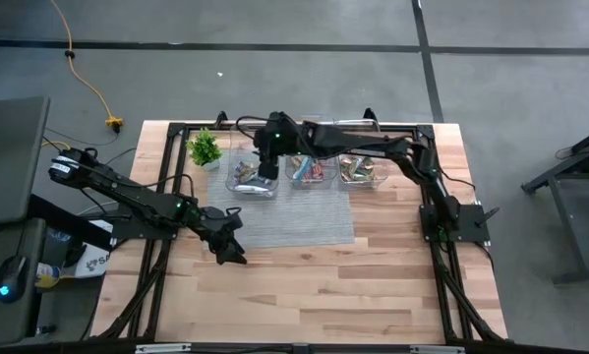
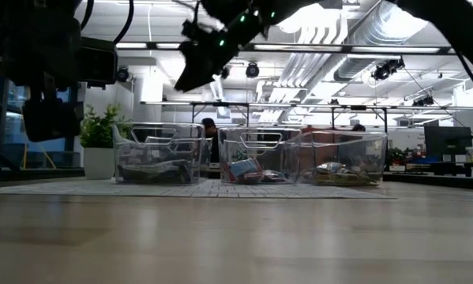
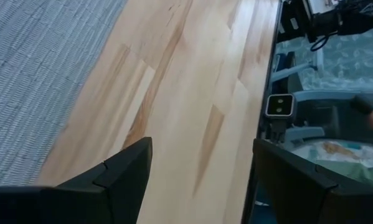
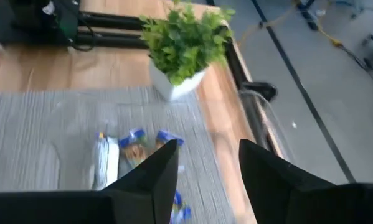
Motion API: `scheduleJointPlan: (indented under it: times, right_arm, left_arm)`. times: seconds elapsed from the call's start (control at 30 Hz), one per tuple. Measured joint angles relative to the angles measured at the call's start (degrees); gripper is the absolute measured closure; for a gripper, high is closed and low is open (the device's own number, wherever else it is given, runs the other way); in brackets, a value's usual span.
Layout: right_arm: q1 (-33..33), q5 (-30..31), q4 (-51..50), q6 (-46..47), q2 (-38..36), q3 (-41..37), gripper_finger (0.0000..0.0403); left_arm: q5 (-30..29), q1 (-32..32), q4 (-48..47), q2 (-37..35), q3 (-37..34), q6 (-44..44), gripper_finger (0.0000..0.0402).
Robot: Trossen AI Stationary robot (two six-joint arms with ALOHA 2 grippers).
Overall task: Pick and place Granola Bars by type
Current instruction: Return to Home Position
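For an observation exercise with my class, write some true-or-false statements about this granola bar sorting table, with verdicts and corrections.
1. Three clear tubs stand in a row on the grey mat. True.
2. The left gripper holds a blue granola bar. False: it is open and empty, above the wooden table beside the mat.
3. The right gripper hangs open over the left tub, where blue-wrapped granola bars lie. True.
4. The small plant stands beside the right tub. False: it stands beside the left tub.
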Motion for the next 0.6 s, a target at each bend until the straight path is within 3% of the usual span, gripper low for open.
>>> scheduleJointPlan:
  times: [0.17,0.33,0.47,0.53,0.6]
  right_arm:
    - [0.5,2.2,-13.3,3.0,-6.2,0.0,0.0262]
    - [0.5,-7.5,-27.5,8.6,-13.6,0.0,0.0296]
    - [0.5,-13.0,-33.2,12.6,-19.8,0.0,0.0352]
    - [1.0,-13.1,-34.8,13.3,-22.9,0.0,0.0386]
    - [1.9,-11.1,-36.0,13.5,-25.8,0.0,0.0395]
  left_arm:
    - [0.0,0.0,-1.9,0.0,-0.1,2.0,0.0131]
    - [0.2,1.1,-1.9,-1.4,-0.1,5.4,0.0131]
    - [2.3,5.6,-2.7,-6.5,-0.1,9.9,0.0131]
    - [2.8,8.4,-4.3,-10.6,-0.1,12.3,0.0131]
    - [2.3,11.0,-6.9,-15.4,-0.1,14.5,0.0131]
